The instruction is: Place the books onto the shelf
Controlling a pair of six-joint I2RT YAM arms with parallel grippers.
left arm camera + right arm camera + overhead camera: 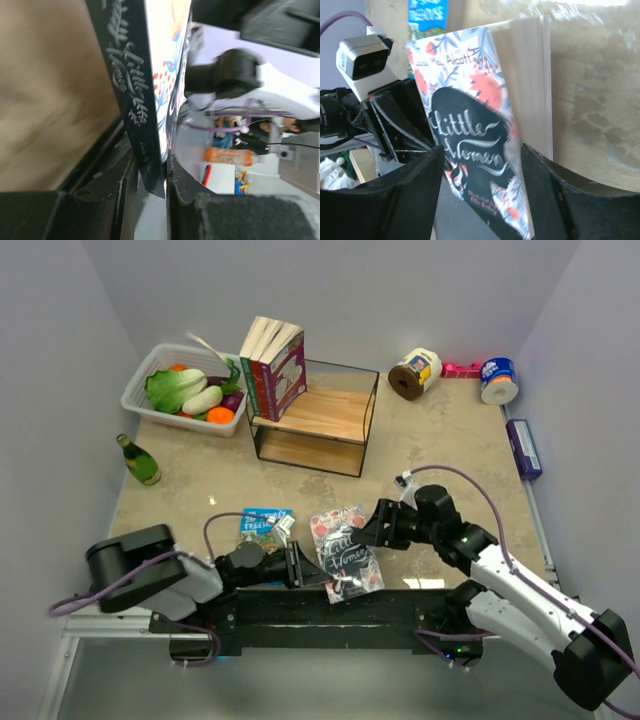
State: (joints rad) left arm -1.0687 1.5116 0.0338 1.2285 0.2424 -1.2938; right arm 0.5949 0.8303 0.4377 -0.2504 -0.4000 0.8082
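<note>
The flowered "Little Women" book [345, 552] stands tilted on its edge at the near middle of the table. My left gripper [306, 567] is shut on its lower spine edge [145, 150], with both fingers [180, 175] pressed against it. My right gripper [370, 532] stands open just to the book's right. Its fingers [417, 185] straddle the cover [465, 100] with gaps on both sides. The blue "Treehouse" book [264, 524] lies flat left of it, its top showing [427, 15]. Three books [273, 368] stand leaning on the left of the shelf [330, 418].
A white basket [140, 390] of vegetables stands at the back left, with a green bottle [140, 460] in front of it. A jar with a brown lid, a blue-and-white roll [498, 380] and a long purple box [523, 448] lie along the back right.
</note>
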